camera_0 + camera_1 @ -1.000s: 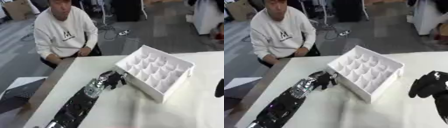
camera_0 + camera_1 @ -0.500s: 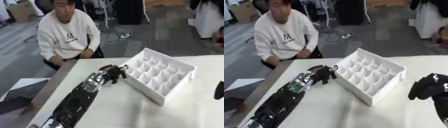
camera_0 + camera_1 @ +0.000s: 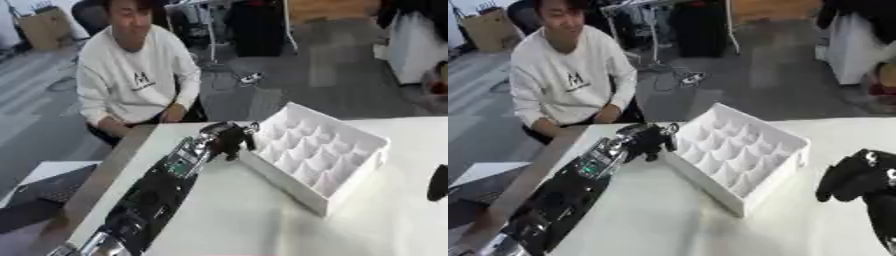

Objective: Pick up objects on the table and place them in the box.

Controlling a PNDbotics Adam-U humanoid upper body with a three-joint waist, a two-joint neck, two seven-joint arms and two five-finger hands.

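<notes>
The white box (image 3: 289,187), split into several small compartments, lies askew on the white table (image 3: 227,220). My left arm reaches up from the lower left, and my left hand (image 3: 229,140) hangs at the box's left corner, just outside its rim. Whether that hand holds anything is hidden. My right hand (image 3: 852,176) hovers over the table to the right of the box, apart from it, fingers relaxed and drooping with nothing in them. No loose objects show on the table.
A person in a white sweatshirt (image 3: 131,80) sits at the table's far left edge, hands (image 3: 171,114) near the corner. A dark flat thing (image 3: 39,192) lies beyond the table's left edge. Bare tabletop spreads in front of the box.
My left hand has risen at the box's left corner. My right hand has stayed in place. The camera has shifted a little.
</notes>
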